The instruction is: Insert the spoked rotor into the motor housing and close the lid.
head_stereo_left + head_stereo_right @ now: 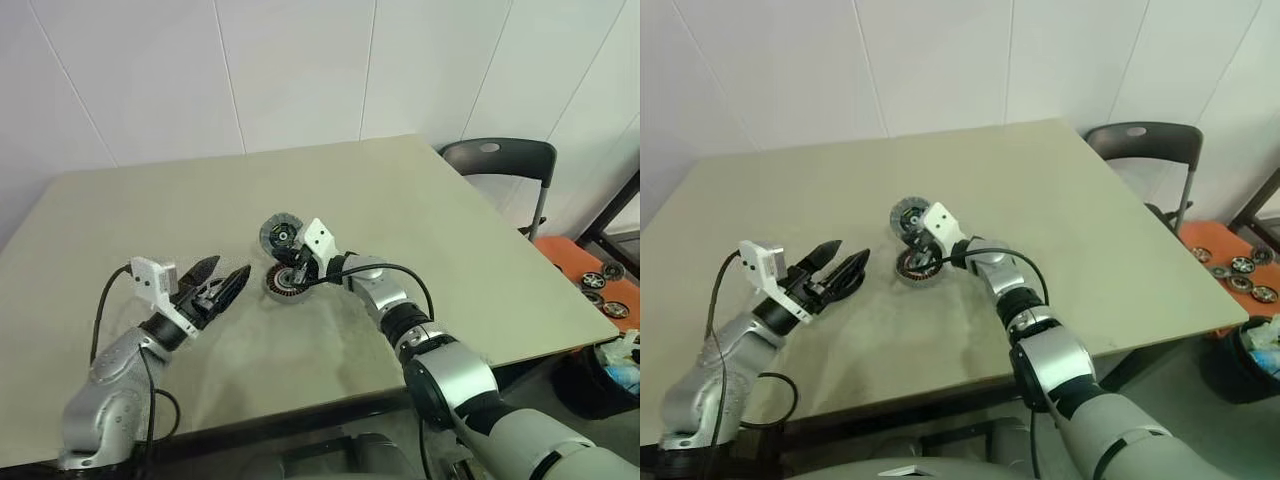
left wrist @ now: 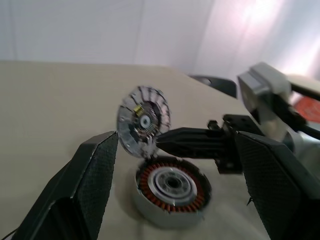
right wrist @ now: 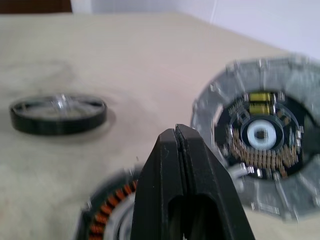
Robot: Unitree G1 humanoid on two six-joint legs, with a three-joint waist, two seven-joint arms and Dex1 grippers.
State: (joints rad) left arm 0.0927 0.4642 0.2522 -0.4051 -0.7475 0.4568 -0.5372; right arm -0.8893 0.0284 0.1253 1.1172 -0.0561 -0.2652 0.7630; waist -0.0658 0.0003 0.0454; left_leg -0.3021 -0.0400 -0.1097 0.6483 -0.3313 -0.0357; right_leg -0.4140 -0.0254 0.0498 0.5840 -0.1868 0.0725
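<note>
The motor housing (image 1: 285,286) sits mid-table, a silvery cup with copper windings (image 2: 172,186) showing. The lid (image 1: 280,235) stands on edge over the housing's far rim, its inner face (image 3: 260,135) turned toward me. My right gripper (image 3: 178,132) is shut, and its fingertips (image 2: 161,141) touch the lid's lower edge with nothing between them. The spoked rotor (image 3: 58,114) lies flat on the table to the left of the housing. To the left of the housing my left gripper (image 1: 232,266) hovers open and holds nothing, pointing at it.
A dark chair (image 1: 500,165) stands past the table's (image 1: 450,230) right corner. An orange tray (image 1: 595,270) with several small wheels and a bin (image 1: 615,365) sit on the floor at the right. The wall rises close behind the table.
</note>
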